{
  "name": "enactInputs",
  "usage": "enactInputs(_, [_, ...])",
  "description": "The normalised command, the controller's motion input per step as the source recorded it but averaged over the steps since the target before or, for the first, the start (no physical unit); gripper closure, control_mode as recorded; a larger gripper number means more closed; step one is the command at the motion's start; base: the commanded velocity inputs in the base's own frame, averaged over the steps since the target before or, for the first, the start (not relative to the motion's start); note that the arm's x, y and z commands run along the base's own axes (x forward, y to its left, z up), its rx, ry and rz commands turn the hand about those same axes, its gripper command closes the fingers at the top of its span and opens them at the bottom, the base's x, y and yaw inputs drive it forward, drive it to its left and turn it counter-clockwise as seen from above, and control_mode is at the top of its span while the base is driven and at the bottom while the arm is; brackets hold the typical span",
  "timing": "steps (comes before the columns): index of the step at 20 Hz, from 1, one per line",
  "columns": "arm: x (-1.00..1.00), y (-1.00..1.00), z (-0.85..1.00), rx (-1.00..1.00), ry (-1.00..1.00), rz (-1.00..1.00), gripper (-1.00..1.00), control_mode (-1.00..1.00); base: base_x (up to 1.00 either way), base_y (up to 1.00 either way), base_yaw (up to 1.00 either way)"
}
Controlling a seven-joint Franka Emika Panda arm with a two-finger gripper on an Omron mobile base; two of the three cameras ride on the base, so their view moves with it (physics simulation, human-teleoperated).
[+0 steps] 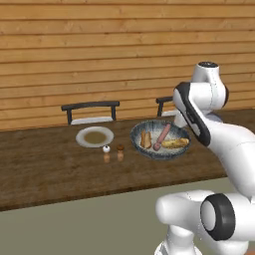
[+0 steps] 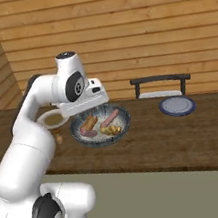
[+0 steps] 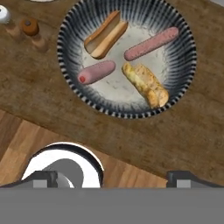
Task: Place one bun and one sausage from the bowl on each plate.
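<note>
Jaws wide open above the bowl (image 3: 72,65) — drop straight onto one sausage (image 3: 96,72), fingers across its short width, clear of the bun (image 3: 145,85).

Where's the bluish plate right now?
In the right base view the bluish plate lies on the wooden table, to the right of the big speckled bowl, in front of a dark chair.
</note>
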Motion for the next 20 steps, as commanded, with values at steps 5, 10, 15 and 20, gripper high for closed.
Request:
enactInputs(5, [0.28, 0.02, -0.53, -0.14, 0.13, 0.01, -1.00, -1.00, 0.00, 0.00, 0.00])
enactInputs(10, [0.21, 0.00, -0.60, -0.16, -0.07, 0.00, -1.00, -1.00, 0.00, 0.00, 0.00])
enactInputs(15, [0.21, -0.03, -0.40, -0.04, -0.12, 0.02, -1.00, -1.00, 0.00, 0.00, 0.00])
enactInputs(20, [0.30, -0.29, -0.03, 0.05, 0.00, 0.07, -1.00, -1.00, 0.00, 0.00, 0.00])
